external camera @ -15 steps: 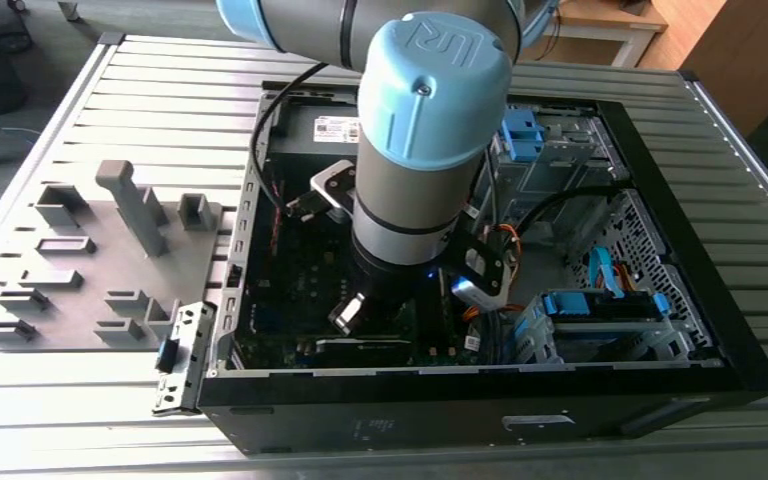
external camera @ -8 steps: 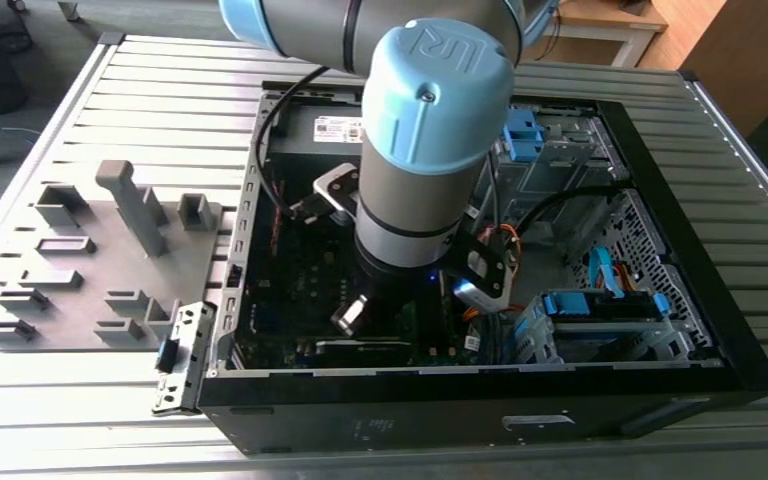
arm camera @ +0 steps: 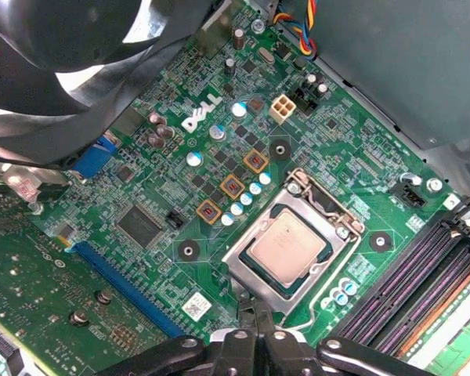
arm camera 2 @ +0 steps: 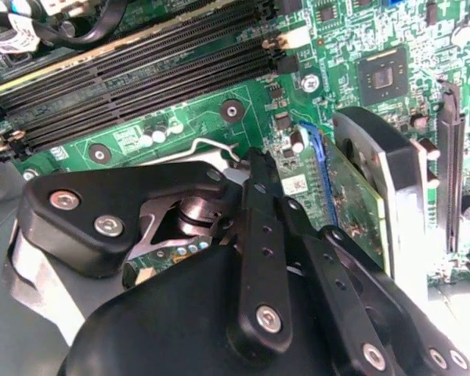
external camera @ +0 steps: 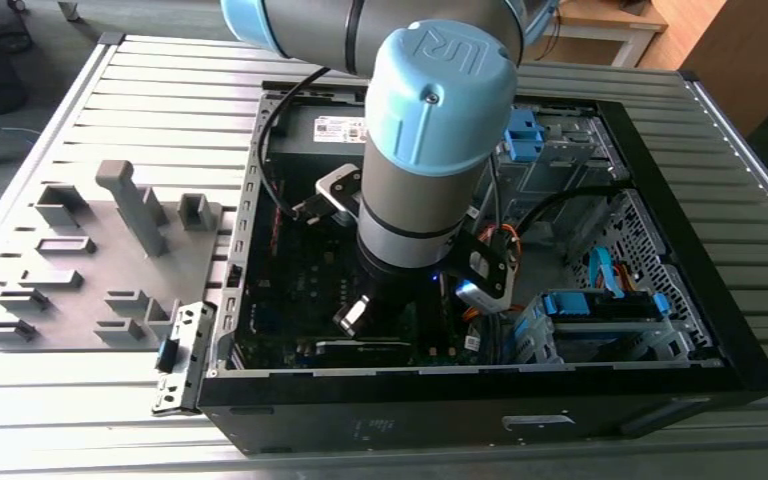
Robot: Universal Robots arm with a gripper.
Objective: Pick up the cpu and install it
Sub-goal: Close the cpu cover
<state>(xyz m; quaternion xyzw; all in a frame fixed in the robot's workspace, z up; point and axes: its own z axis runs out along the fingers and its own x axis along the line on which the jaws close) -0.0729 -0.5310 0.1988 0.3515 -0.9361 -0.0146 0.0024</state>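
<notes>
**Position.** In the first wrist view the cpu [arm camera: 287,247] lies flat inside the metal-framed socket [arm camera: 240,263] on the motherboard [arm camera: 141,180]. The gripper [arm camera: 254,317] stands just beside the socket's edge. Its 2 fingers are drawn together at the tips with nothing between them, clear of the chip.

**Handling, as judged.** The chip looks light, thin and rigid. Its smooth metal face is likely to slip, and its underside is probably delicate. Any hold should fall on 2 opposite edges, with the chip kept level.

**Views compared.** The exterior view adds the wider setting. The arm [external camera: 424,130] reaches down into the computer case [external camera: 491,400], and the grey tray [external camera: 204,265] lies on the exterior view's left. The second wrist view supplies the memory slots [arm camera 2: 141,70] and the wire lever [arm camera 2: 207,143] close beside the gripper's black body.
</notes>
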